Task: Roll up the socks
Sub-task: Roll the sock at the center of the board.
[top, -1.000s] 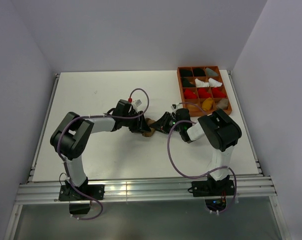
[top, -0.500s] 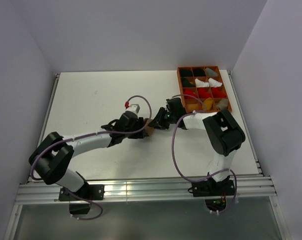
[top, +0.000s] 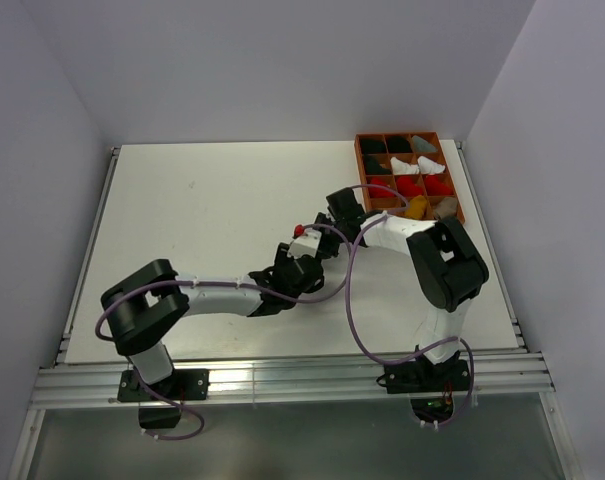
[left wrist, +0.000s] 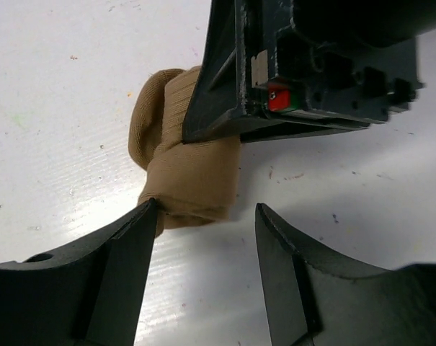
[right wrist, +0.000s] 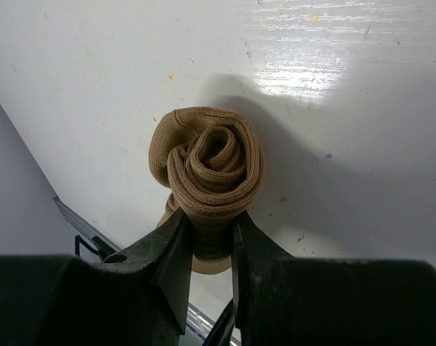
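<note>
A tan sock, rolled into a tight spiral, hangs just above the white table. My right gripper is shut on the roll's lower end. The left wrist view shows the same roll from the side, partly under the right gripper's dark body. My left gripper is open, and its left fingertip touches the roll's edge. From above, the left gripper and right gripper meet at mid-table and hide the sock.
An orange divided tray stands at the far right, holding black, white, red and grey rolled bundles and a mustard one. The right arm's purple cable loops over the table.
My left gripper has opened wider and turned, and is now closing at the roll. The right gripper, still holding the roll, has stayed nearly in place.
</note>
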